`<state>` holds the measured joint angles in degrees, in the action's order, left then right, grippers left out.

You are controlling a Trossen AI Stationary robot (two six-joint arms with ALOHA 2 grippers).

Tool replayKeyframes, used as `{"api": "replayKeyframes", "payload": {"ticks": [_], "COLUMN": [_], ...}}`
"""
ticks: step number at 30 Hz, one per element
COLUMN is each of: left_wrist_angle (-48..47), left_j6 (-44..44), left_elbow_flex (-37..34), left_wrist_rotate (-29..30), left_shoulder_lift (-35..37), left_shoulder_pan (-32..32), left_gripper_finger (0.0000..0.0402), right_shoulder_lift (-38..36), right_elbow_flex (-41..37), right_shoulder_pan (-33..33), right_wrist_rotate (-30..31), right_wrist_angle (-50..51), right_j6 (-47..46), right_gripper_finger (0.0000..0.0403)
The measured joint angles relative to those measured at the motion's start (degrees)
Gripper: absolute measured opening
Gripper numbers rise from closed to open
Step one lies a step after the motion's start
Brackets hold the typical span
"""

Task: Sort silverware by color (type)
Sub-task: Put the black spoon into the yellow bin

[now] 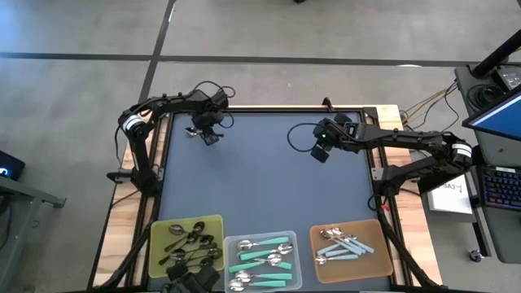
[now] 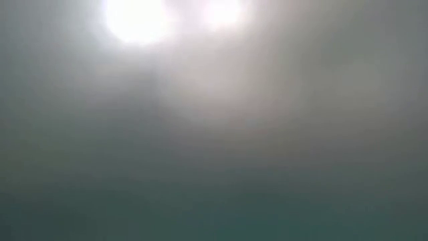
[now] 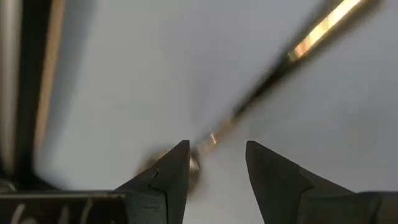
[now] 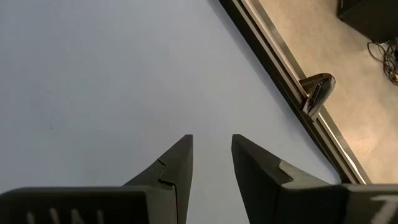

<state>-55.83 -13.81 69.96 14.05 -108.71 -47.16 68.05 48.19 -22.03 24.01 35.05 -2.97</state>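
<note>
While the high view shows the spoons sorted, dark metal ones lie in the yellow-green tray [image 1: 213, 223], teal-handled ones in the clear tray [image 1: 295, 242], and light-blue ones in the brown tray [image 1: 383, 241]. Low view: only glare. Left wrist view: the left gripper [image 3: 217, 163] stands parted around a thin dark spoon [image 3: 273, 74] on the mat, not clamping it. Right wrist view: the right gripper [image 4: 211, 155] is parted, empty, over the bare mat [image 4: 93, 74].

Left gripper [image 1: 208, 135] low at far left of table, fingers [image 3: 168, 180] parted, arm folded back. Right gripper [image 1: 321, 151] at far right, fingers [image 4: 177, 165] slightly apart, empty, arm stretched inward.
</note>
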Motion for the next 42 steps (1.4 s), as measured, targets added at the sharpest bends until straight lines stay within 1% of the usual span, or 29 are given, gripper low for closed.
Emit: {"api": "replayKeyframes", "payload": {"ticks": [4,6,8,12,20,24,28,35,42], "left_wrist_angle": [3.30,3.46,2.91,1.17,-7.91,-8.59,-11.34,-12.54,-13.85], "left_j6": [-2.13,-2.92,-3.32,-3.49,-6.60,-6.45,-5.87,-4.99,-3.76], "left_elbow_flex": [0.33,0.46,0.80,1.80,3.53,3.53,3.44,3.44,3.40], "left_wrist_rotate": [-0.24,-3.03,-3.94,-2.19,-4.15,-4.40,-4.51,-4.58,-4.84], "left_shoulder_lift": [-0.56,-1.71,-2.59,-3.64,-5.43,-5.57,-5.66,-5.57,-3.92], "left_shoulder_pan": [-0.02,-0.14,-0.14,0.63,0.61,0.94,2.01,3.12,4.15], "left_gripper_finger": [0.0139,0.0139,0.0139,0.0134,0.0111,0.0103,0.0098,0.0098,0.0097], "right_shoulder_lift": [0.00,0.00,0.00,0.00,0.00,0.00,0.00,0.00,0.00], "right_elbow_flex": [-0.01,-0.01,-0.01,0.01,0.00,0.00,0.00,0.01,0.00], "right_shoulder_pan": [0.01,0.01,-0.01,0.01,0.01,0.01,0.01,0.01,0.01], "right_wrist_rotate": [0.00,0.00,0.00,0.00,0.00,0.00,0.00,0.00,0.00], "right_wrist_angle": [0.00,0.00,0.00,0.00,-0.02,-0.02,-0.02,-0.02,-0.02], "right_j6": [-0.01,-0.01,-0.01,-0.01,-0.01,-0.01,-0.01,0.00,-0.01], "right_gripper_finger": [0.0102,0.0102,0.0102,0.0102,0.0102,0.0102,0.0102,0.0102,0.0102]}}
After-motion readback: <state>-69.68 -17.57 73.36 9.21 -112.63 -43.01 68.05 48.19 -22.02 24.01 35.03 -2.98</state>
